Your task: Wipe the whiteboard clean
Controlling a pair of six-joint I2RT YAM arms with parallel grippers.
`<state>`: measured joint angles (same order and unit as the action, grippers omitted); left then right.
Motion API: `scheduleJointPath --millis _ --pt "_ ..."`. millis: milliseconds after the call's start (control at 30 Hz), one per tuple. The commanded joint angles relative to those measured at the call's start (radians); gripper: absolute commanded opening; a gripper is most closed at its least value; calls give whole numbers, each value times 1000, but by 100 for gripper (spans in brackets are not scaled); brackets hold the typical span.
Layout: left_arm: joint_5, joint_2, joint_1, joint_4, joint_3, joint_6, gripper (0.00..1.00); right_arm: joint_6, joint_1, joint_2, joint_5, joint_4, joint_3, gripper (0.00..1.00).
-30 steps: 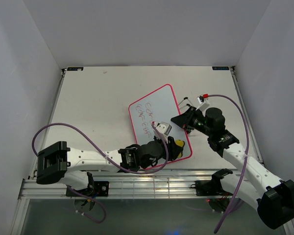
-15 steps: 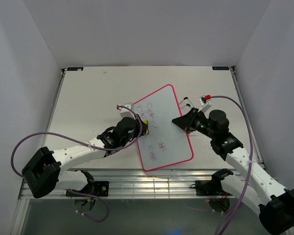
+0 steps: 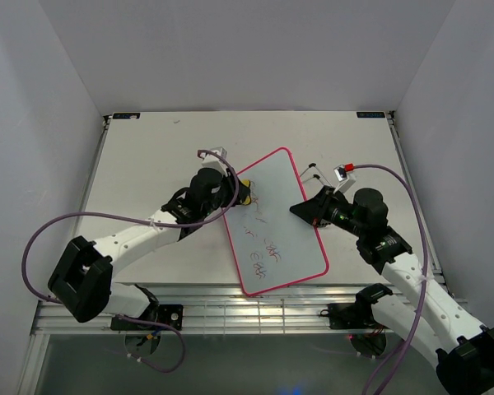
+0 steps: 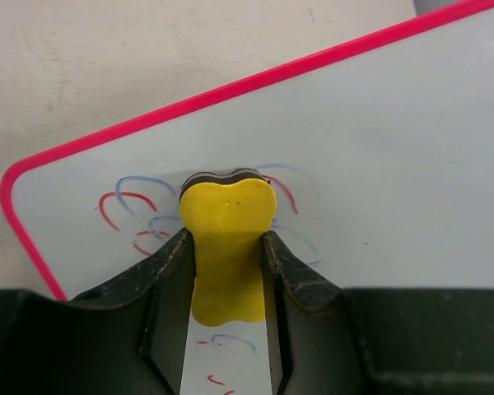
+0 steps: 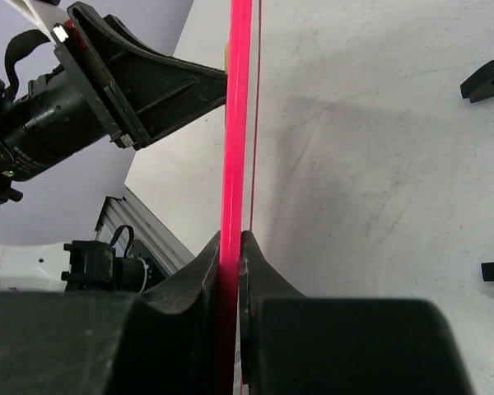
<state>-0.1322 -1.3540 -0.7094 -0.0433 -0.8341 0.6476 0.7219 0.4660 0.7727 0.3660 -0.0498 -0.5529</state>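
Seen from overhead, the whiteboard [image 3: 280,218] is held up over the table [image 3: 148,156] a little toward 3 o'clock of its centre, long sides running from about 12 to 5 o'clock, with red and blue scribbles across its 6 o'clock half. The left gripper [image 3: 240,197] reaches over the board's 10 o'clock corner with a speck of yellow sponge [image 3: 244,200] at its tip, but from up there I cannot tell how the fingers stand. The left wrist view settles it: the left gripper [image 4: 226,247] pinches the yellow sponge [image 4: 228,234] by its waist, a finger on each side, and the sponge's dark underside presses on the whiteboard [image 4: 379,156] just inside the pink-red frame, over curls of red and blue ink. Overhead, the right gripper [image 3: 305,209] meets the board's 3 o'clock long edge; only the right wrist view shows the right gripper [image 5: 230,247] clamped on the frame, the whiteboard [image 5: 239,99] seen edge-on as a thin pink-red line running toward 12 o'clock. That view also catches the left arm [image 5: 82,99] at 10 o'clock and two black clips [image 5: 486,81] on the table at 3 o'clock, apart from the board
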Motion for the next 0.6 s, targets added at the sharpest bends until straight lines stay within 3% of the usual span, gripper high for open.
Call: scheduleJointPath --millis 0,133,300,367,567 --pt "152 -33 -5 -76 -42 15 0 57 16 -21 198 -197 -42 8" --pt "236 -45 -70 -87 -46 78 0 53 16 -4 209 -205 -71 8" --pt "160 -40 -150 34 -131 93 0 45 16 2 212 -213 -82 8" --pt "67 -46 -127 106 -149 96 0 45 16 -3 215 -220 -76 8" --pt "78 -73 45 158 -57 175 0 42 16 -24 208 -222 -81 8"
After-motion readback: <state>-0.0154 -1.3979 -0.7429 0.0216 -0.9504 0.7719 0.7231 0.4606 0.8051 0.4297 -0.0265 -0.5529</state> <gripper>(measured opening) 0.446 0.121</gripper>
